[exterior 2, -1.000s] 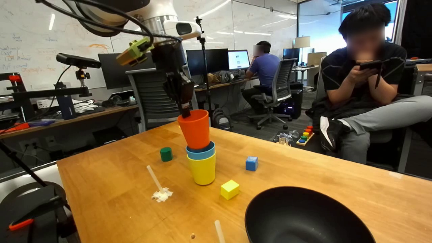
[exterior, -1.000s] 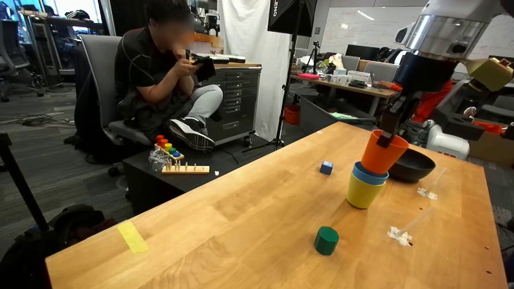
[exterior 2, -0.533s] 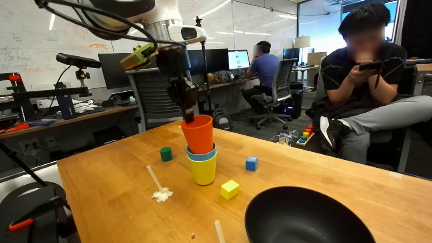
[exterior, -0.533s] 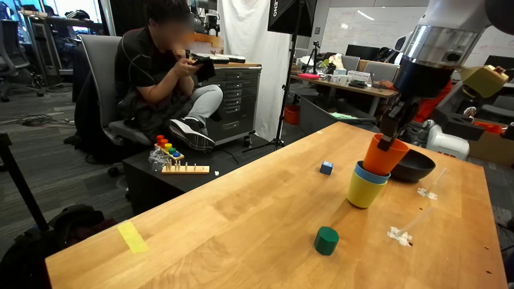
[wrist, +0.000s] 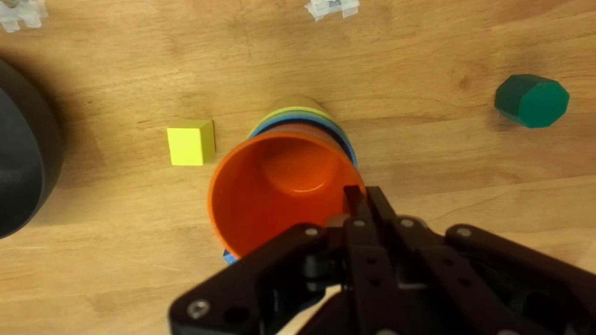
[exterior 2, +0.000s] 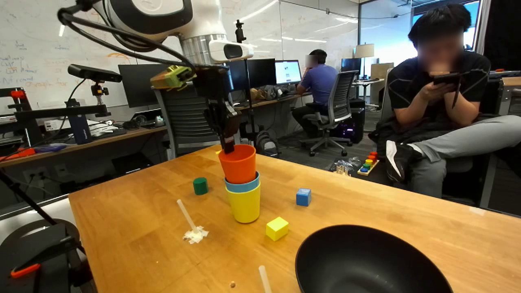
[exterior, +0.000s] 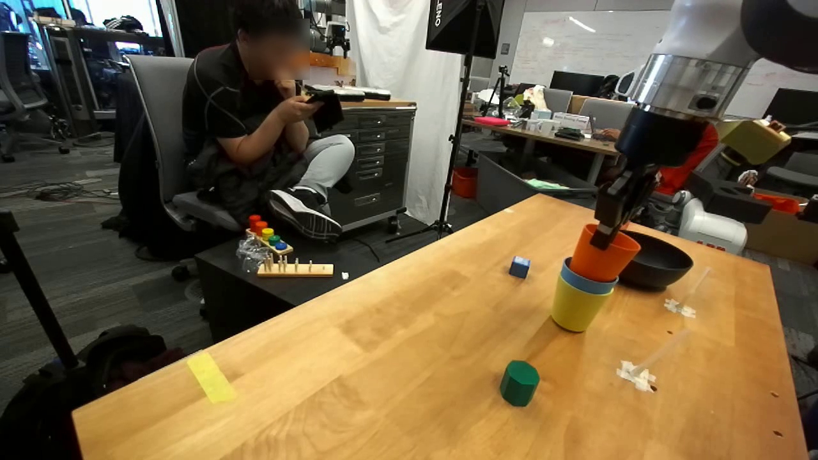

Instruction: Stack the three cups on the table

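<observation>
Three cups (exterior 2: 244, 188) are making one column on a wooden table (exterior 2: 134, 228). The yellow cup (exterior 2: 245, 206) is standing lowest; the light blue cup (exterior: 585, 283) is nesting in it, showing only a band. Over the yellow cup, the orange cup (exterior 2: 239, 167) is hanging with its base inside the blue mouth, its long axis running nearly in line; I am judging it not fully seated. Higher, off the yellow cup's centre toward the green block (wrist: 533, 101), the gripper (wrist: 364, 190) is pinching the orange rim, so the cup is lying below it; the coming move is probably asking for straight down, then release. Across the yellow cup, a dark bowl (exterior 2: 366, 260) is lying.
</observation>
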Available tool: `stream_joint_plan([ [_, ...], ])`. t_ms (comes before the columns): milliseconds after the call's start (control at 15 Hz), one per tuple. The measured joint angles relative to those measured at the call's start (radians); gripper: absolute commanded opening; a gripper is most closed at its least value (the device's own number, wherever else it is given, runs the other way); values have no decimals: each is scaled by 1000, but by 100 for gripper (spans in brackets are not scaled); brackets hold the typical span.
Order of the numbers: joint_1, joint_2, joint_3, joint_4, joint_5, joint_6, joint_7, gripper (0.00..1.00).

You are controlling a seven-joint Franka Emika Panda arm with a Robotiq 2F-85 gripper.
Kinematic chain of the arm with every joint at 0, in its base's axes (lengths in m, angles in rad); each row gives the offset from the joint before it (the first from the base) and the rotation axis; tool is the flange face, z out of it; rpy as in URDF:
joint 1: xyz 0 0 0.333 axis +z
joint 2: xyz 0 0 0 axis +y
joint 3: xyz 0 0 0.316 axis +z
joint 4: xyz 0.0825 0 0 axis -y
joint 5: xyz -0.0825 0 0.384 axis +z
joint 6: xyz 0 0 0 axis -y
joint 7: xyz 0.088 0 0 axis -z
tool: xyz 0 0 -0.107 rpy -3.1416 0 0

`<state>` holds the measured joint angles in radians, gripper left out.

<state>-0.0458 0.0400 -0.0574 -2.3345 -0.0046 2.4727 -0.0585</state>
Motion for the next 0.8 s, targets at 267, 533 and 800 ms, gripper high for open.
stream_joint_plan([
  [267, 0, 26, 0, 3, 54, 20, -45, 3],
  [533, -1, 54, 0, 9, 69, 30, -58, 3],
  [800, -4, 72, 0, 20, 69, 30, -59, 34],
])
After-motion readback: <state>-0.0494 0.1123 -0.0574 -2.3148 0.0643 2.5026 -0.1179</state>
